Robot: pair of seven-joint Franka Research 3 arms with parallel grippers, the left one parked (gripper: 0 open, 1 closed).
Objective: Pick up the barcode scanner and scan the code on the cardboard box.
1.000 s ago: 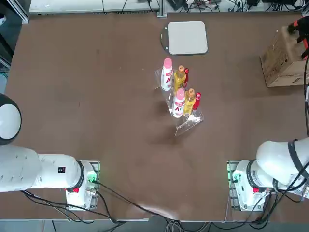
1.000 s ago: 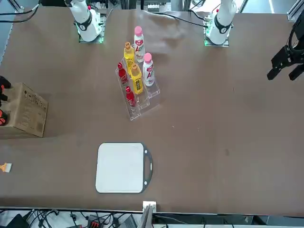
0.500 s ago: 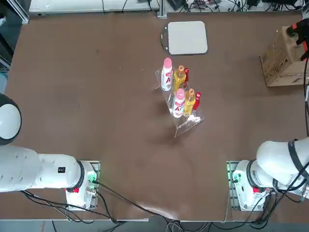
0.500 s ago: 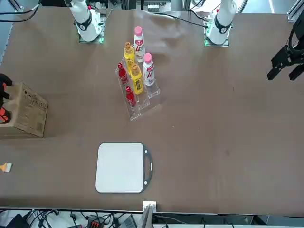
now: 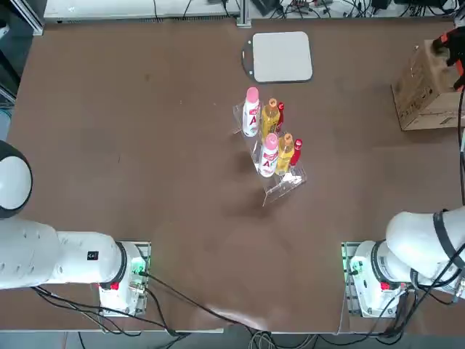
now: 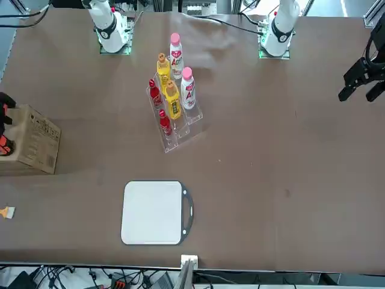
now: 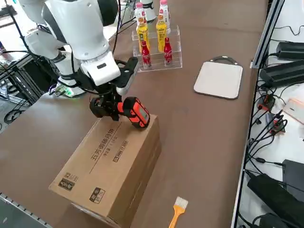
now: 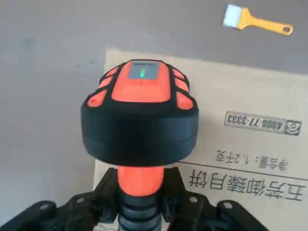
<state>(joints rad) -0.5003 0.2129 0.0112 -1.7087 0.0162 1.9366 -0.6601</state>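
"Above the cardboard box (image 7: 107,161), at its end nearer the bottle rack (image 7: 172,61), where was the barcode scanner (image 8: 140,115)?"

"Held there by the right gripper (image 8: 140,190), its fingers clamped on the scanner's grip. Could not tell whether the head touched the box."

"Step in hand?"

"Pick-up looked done; scanning was the likely step. Next move, as judged: find the code, then turn the scanner's window squarely to it with some standoff. The green mark on its small screen did not prove a read."

"Writing on the box?"

"Top face read 五芳御臻月饼, mooncakes, with a net-content line and '4008-77-3333' in a framed strip (image 8: 262,123). Framed dark marks stood toward the box's other end; too small to call a barcode. No brand was legible on the scanner. White bottles beyond the box bore a red 'A'."
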